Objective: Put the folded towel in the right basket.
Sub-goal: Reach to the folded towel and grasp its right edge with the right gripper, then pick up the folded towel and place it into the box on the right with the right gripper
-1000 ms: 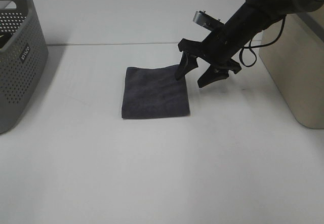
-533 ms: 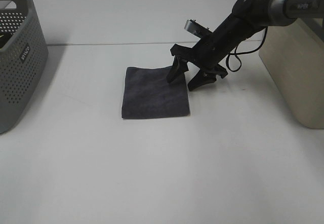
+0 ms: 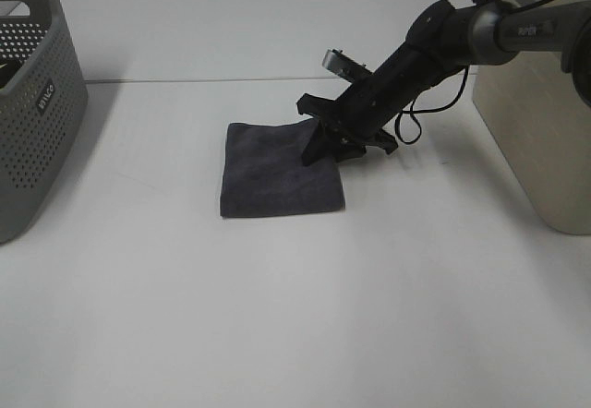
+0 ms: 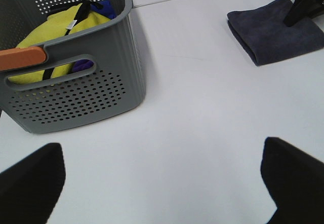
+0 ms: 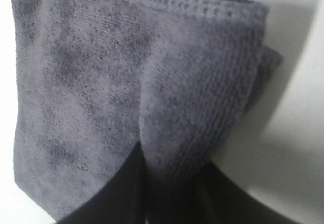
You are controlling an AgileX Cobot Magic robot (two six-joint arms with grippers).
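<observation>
The folded dark grey towel [image 3: 272,173] lies flat on the white table at the middle. My right gripper [image 3: 331,152] is low at the towel's right edge, and its fingers are pinched on that edge. In the right wrist view the towel [image 5: 101,72] bunches up close to the camera. The right basket [image 3: 545,122], beige, stands at the table's right side. My left gripper [image 4: 162,181] is open and empty, away from the towel [image 4: 273,36], above bare table near the grey basket.
A grey perforated basket [image 3: 37,103] stands at the far left; in the left wrist view its wall [image 4: 76,97] encloses yellow and blue cloth. The right arm's cable hangs beside the gripper.
My right gripper has come down and to the left onto the towel's right edge, and its fingers have closed from partly open onto the edge. The towel's corner is slightly bunched.
</observation>
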